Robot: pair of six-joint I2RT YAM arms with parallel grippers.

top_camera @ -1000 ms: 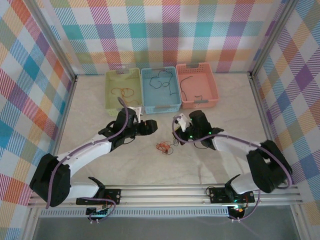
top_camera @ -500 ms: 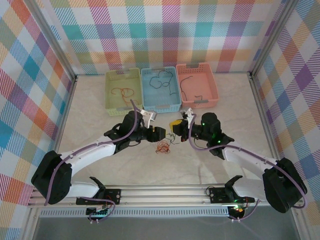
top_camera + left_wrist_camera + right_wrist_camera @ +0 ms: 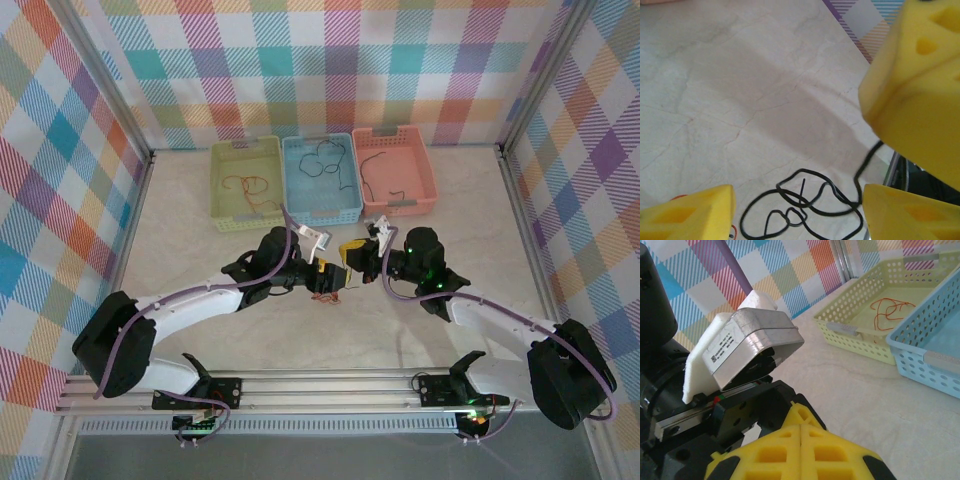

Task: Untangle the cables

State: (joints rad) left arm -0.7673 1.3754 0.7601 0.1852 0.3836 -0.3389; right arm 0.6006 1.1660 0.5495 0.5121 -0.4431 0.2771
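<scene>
On the pale table (image 3: 190, 250), the left gripper (image 3: 330, 279) reached in from the left over the middle of the surface. Its yellow fingers (image 3: 690, 220) were spread wide, with nothing held between them. Just below it lay a small tangle (image 3: 323, 296) of red-orange and black cables. In the left wrist view, the black cable (image 3: 805, 200) lay in loose loops on the table between the two fingers. One black strand (image 3: 867, 160) rose from those loops toward the right gripper (image 3: 356, 252), which hung close beside the left one on its right. In the right wrist view its yellow fingertips (image 3: 775, 452) were pressed flat together; whether the strand was pinched between them could not be told. Along the far edge stood three baskets in a row, side by side. The yellow-green basket (image 3: 245, 222) on the left held a red-orange cable (image 3: 248, 184). The blue basket (image 3: 322, 215) in the middle held a black looped cable (image 3: 325, 152). The pink basket (image 3: 428, 170) on the right held a dark curved cable (image 3: 363, 183).
</scene>
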